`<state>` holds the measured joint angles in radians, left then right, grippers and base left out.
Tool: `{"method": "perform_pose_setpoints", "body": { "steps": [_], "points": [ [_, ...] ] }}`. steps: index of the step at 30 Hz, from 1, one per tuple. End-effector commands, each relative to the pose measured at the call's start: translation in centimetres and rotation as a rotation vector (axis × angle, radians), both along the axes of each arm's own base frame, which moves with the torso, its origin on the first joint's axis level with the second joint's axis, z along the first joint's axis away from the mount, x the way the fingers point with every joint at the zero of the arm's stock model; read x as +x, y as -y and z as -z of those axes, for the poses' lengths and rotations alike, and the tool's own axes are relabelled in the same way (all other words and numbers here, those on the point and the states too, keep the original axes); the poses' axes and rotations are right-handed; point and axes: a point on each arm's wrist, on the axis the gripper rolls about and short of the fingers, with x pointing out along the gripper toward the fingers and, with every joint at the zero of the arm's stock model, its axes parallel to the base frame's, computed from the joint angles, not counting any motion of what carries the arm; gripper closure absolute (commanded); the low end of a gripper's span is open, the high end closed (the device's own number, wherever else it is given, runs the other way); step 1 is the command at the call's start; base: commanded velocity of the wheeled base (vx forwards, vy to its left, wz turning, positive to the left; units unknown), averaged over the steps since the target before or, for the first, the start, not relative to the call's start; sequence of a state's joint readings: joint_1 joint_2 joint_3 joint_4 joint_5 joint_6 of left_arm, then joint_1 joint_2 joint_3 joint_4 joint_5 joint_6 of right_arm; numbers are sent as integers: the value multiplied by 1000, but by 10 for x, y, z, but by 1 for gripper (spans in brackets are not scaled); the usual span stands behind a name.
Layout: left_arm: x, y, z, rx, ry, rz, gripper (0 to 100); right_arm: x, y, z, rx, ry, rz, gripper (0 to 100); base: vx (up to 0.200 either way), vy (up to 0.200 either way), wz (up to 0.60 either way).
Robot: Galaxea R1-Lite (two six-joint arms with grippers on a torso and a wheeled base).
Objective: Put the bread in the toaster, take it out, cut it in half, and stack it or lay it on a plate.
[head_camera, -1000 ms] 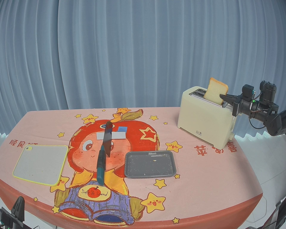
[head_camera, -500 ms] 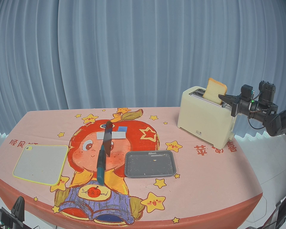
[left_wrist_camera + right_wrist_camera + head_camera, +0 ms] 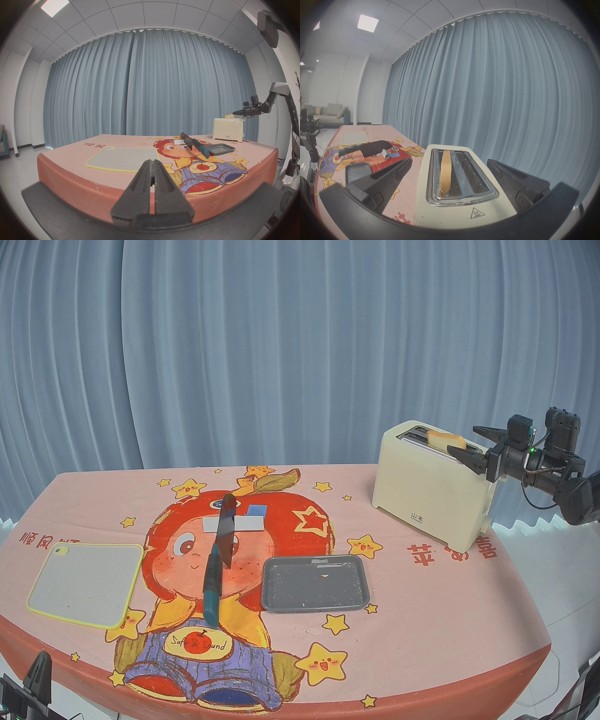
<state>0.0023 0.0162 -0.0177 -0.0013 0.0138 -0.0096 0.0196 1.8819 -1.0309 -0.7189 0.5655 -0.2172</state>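
Idling below the table's (image 3: pixel 437 615) near left edge, the left gripper (image 3: pixel 153 184) has its fingers pressed together on nothing. Across the cloth lie a cutting board (image 3: pixel 84 584), knife (image 3: pixel 215 565) and grey tray (image 3: pixel 314 599). At right, the bread (image 3: pixel 445 440) sits deep in a toaster (image 3: pixel 431 490) slot, with the right gripper (image 3: pixel 464 440) spread wide and empty beside it. Little crust protrudes, so a pinch may slip or crush. One of each; two slots.

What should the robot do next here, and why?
Probably draw the right pincer back from the toaster: the bread already sits low in a slot, and the pincer hangs open over it, gripping nothing.
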Motion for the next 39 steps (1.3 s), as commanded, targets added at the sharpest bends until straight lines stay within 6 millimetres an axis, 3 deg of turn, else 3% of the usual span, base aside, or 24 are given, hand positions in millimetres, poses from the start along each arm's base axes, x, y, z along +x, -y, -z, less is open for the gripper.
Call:
{"method": "perform_pose_setpoints", "body": {
  "steps": [1, 6, 9, 17, 21, 28, 29, 32, 39],
  "points": [
    [0, 0, 5, 0, -1, -1, 100, -7, 1, -14, 4, 38, 3, 0, 0, 0, 0],
    [0, 0, 5, 0, -1, -1, 100, -25, -6, -33, 90, 30, 15, 0, 0, 0, 0],
    [0, 0, 5, -1, -1, -1, 100, -51, -15, -45, 198, -7, 78, 0, 0, 0, 0],
    [0, 0, 5, -1, -1, -1, 100, -104, -12, -43, 276, -62, 131, 0, 0, 0, 0],
    [0, 0, 5, -1, -1, 1, 100, -118, -10, -30, 295, -114, 160, 0, 0, 0, 0],
    [0, 0, 5, -1, -1, -1, 100, -121, -3, -19, 329, -164, 250, 0, 0, 0, 0],
    [0, 0, 5, 0, -1, 2, 100, -122, -2, -4, 368, -240, 270, 0, 0, 0, 0],
    [0, 0, 5, -1, -1, 2, 100, -120, -5, 7, 361, -281, 274, 0, 0, 0, 0],
    [0, 0, 5, -1, -1, 1, 100, -123, -3, 16, 340, -308, 307, 0, 0, 0, 0]
  ]
}}
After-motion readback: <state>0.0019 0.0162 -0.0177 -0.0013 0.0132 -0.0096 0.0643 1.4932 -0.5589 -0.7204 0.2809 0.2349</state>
